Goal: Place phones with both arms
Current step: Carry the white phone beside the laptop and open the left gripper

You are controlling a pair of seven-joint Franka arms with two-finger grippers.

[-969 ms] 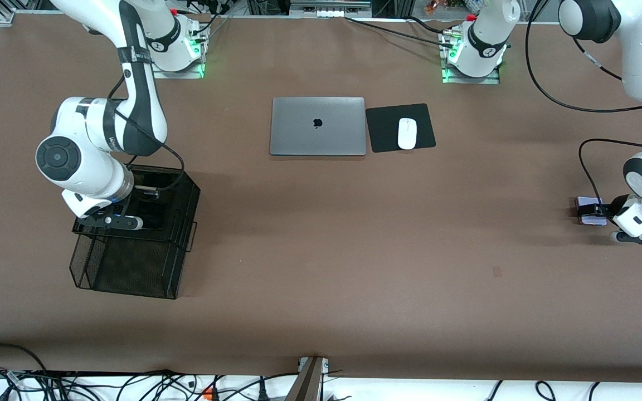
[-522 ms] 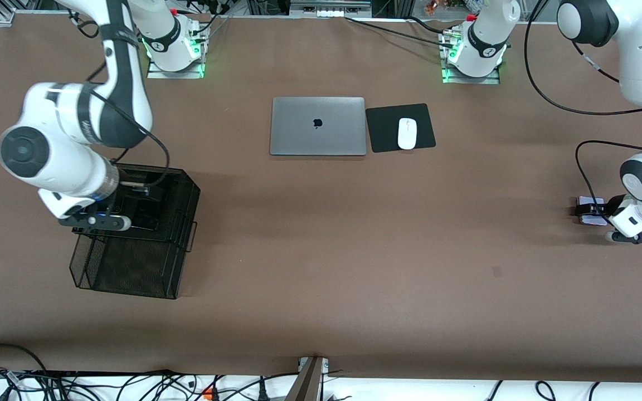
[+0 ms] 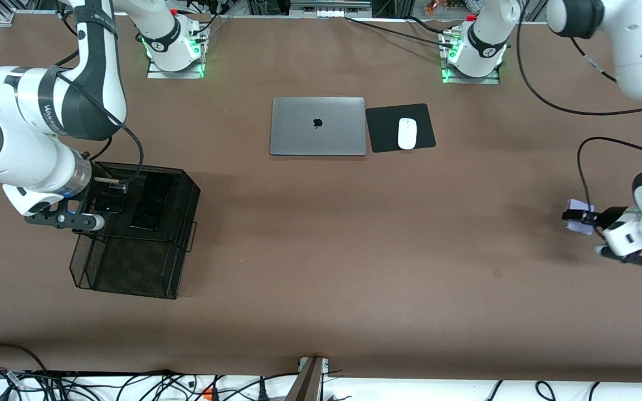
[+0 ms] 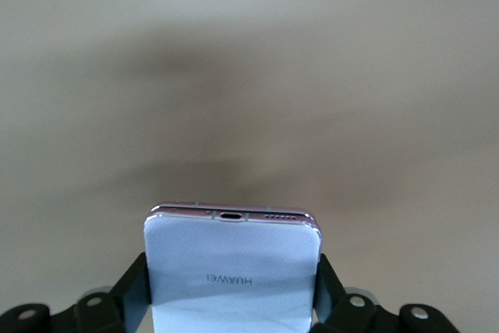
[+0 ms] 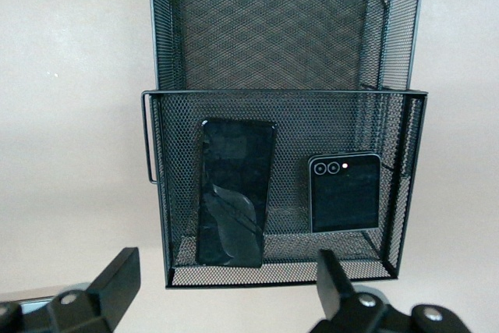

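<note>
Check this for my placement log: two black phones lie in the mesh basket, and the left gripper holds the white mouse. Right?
Not quite. The left gripper holds the lavender flip phone, as the left wrist view shows; the white mouse sits on its pad. The rest stands.

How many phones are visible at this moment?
3. The slab phone and black flip phone lie in the mesh basket; the lavender flip phone is held by the left hand.

even bright overhead light, soft shadows, wrist backgrounds slightly blurred
</note>
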